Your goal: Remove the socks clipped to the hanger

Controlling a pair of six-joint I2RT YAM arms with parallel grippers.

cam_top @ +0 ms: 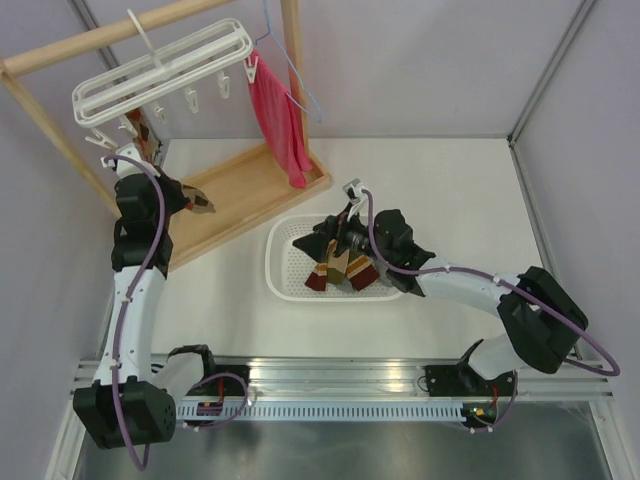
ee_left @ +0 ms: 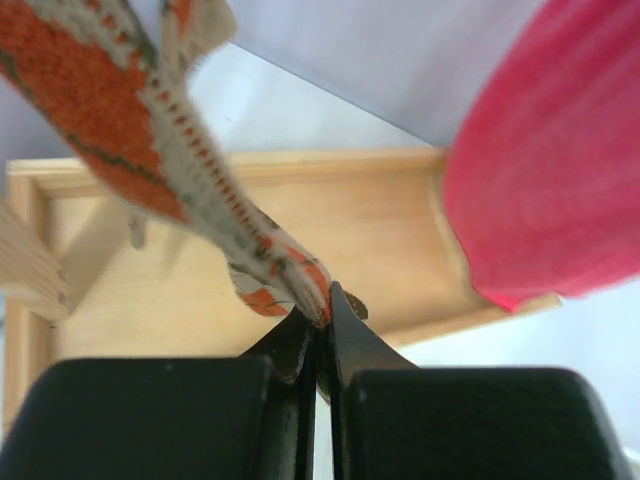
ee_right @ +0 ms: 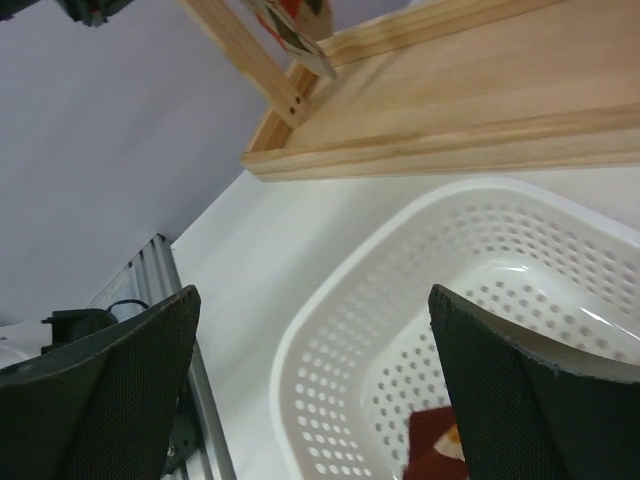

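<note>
The left hand (ee_left: 322, 312) is pressed together on the lower tip of an orange-and-cream patterned sock (ee_left: 150, 140). In the left wrist view the sock runs straight from the fingertips up toward 11 o'clock and out of the picture.

In the top view the white hanger (cam_top: 160, 72) hangs from a wooden rail at about 10 o'clock, with small clips (cam_top: 222, 85) dangling under it. The left hand sits below the hanger, toward its 5 o'clock, over the wooden tray (cam_top: 245, 190). The sock's upper end is partly visible by the hanger's clips, but I cannot tell whether a clip holds it.

A red cloth (cam_top: 280, 125) hangs just past the hanger's 3 o'clock end. It is at 2 o'clock from the left hand and apart from it.

The right hand (ee_right: 315, 400) is spread wide and holds nothing, poised over the white basket (cam_top: 280, 275) near the middle of the counter (cam_top: 450, 190). Several striped socks (cam_top: 342, 268) lie in the basket at 6 o'clock from the right hand. A dark red scrap of one shows low between its fingers in the right wrist view.
</note>
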